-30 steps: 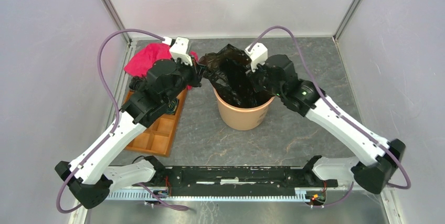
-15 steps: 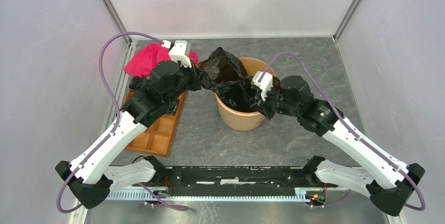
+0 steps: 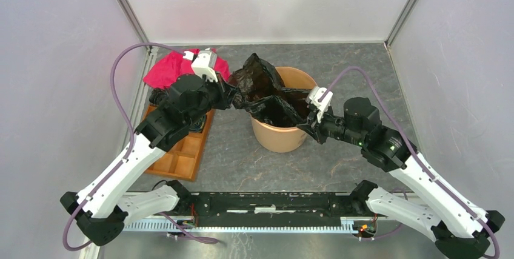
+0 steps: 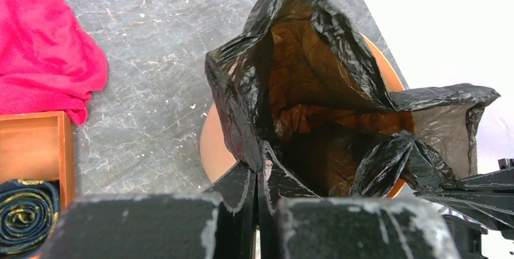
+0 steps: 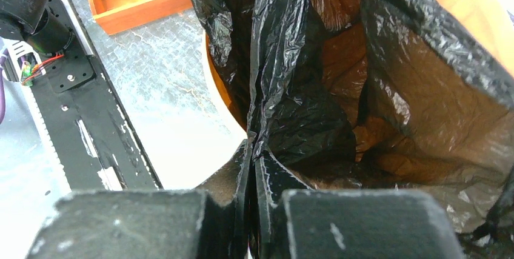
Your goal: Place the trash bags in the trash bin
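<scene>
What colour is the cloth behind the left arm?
The cloth is bright pinkish red, clearest in the left wrist view.

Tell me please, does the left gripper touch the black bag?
Touching. The left wrist view shows it plainly: the left gripper has both fingers pressed together on a fold of the black bag, with no gap between plastic and fingers.
</scene>
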### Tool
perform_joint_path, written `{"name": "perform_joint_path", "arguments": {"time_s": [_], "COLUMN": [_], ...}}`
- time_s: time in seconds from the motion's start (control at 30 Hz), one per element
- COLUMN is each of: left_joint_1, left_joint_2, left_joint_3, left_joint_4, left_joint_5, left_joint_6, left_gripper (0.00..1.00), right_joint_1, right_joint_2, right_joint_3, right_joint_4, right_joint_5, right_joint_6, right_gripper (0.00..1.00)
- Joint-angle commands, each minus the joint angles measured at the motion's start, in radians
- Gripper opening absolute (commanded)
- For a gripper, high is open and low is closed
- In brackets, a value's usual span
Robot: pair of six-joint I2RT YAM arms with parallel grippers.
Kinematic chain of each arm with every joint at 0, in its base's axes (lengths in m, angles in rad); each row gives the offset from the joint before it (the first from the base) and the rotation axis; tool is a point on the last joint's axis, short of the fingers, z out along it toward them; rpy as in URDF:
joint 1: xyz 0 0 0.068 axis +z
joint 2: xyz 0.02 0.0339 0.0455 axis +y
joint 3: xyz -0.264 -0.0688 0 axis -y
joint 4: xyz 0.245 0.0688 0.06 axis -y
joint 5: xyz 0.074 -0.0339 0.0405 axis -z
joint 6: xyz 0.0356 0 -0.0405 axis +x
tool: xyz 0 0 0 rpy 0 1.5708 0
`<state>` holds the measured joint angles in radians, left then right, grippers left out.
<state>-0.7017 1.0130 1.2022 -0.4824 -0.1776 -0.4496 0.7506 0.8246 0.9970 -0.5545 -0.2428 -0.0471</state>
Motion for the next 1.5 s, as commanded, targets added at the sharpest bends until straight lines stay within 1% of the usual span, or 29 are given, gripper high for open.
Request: {"name": "perform_joint_path", "arguments": {"time_s": [0.0,0.07,0.13,0.2,0.23,0.3,0.37,0.47,0.67,0.83,0.9,1.0,1.07,1.17,1.23,1.3,1.37,1.4,1.47], "left_joint_1": [0.004,0.004,0.004,0.004,0.004,0.003,0.003,0.004,0.003,0.004,0.003,0.004,0.004,0.004,0.003,0.003,0.004,0.004,0.004], "left_joint_2": [-0.047,-0.059,-0.067,-0.077,-0.085,-0.093,-0.095,-0.099,-0.126,-0.137,-0.119,-0.07,-0.035,-0.006,-0.012,-0.023,-0.033,-0.037,-0.045], "left_joint_3": [-0.039,-0.069,-0.087,-0.105,-0.116,-0.14,-0.163,-0.195,-0.298,-0.34,-0.351,-0.36,-0.363,-0.358,-0.353,-0.347,-0.341,-0.339,-0.333], "left_joint_4": [0.012,0.001,-0.016,-0.02,-0.015,0.004,0.019,0.032,0.034,0.047,0.079,0.141,0.174,0.18,0.163,0.145,0.128,0.116,0.08], "left_joint_5": [0.04,0.039,0.031,0.033,0.034,0.051,0.069,0.073,0.041,0.012,-0.001,-0.007,-0.012,-0.019,-0.028,-0.023,-0.01,-0.005,-0.002], "left_joint_6": [-0.075,-0.085,-0.097,-0.114,-0.129,-0.155,-0.175,-0.182,-0.196,-0.176,-0.158,-0.137,-0.129,-0.111,-0.099,-0.087,-0.078,-0.078,-0.078], "left_gripper": [0.02,0.02,0.02,0.02,0.02,0.02,0.02,0.02,0.02,0.02,0.02,0.02,0.02,0.02,0.02,0.02,0.06,0.09,0.19], "right_joint_1": [-0.002,-0.002,-0.002,-0.003,-0.002,-0.001,-0.003,-0.003,-0.002,-0.001,-0.002,-0.002,-0.002,-0.002,-0.002,-0.002,-0.002,-0.001,-0.002], "right_joint_2": [-0.044,-0.07,-0.114,-0.163,-0.184,-0.202,-0.2,-0.183,-0.186,-0.212,-0.225,-0.242,-0.23,-0.207,-0.202,-0.202,-0.217,-0.224,-0.24], "right_joint_3": [-0.048,-0.092,-0.146,-0.194,-0.213,-0.23,-0.237,-0.256,-0.287,-0.296,-0.311,-0.37,-0.386,-0.358,-0.324,-0.275,-0.23,-0.206,-0.153], "right_joint_4": [0.015,0.024,0.057,0.102,0.122,0.124,0.111,0.106,0.102,0.077,0.102,0.19,0.21,0.137,0.073,0.007,-0.051,-0.071,-0.119], "right_joint_5": [-0.028,-0.048,-0.07,-0.073,-0.061,-0.008,0.048,0.077,0.184,0.273,0.33,0.376,0.436,0.492,0.473,0.423,0.386,0.371,0.355], "right_joint_6": [0.018,0.034,0.072,0.112,0.129,0.151,0.163,0.17,0.192,0.179,0.194,0.197,0.19,0.19,0.189,0.192,0.205,0.212,0.227], "right_gripper": [0.07,0.05,0.05,0.08,0.11,0.15,0.15,0.24,0.27,0.32,0.39,0.5,0.53,0.59,0.66,0.73,0.8,0.83,0.86]}}
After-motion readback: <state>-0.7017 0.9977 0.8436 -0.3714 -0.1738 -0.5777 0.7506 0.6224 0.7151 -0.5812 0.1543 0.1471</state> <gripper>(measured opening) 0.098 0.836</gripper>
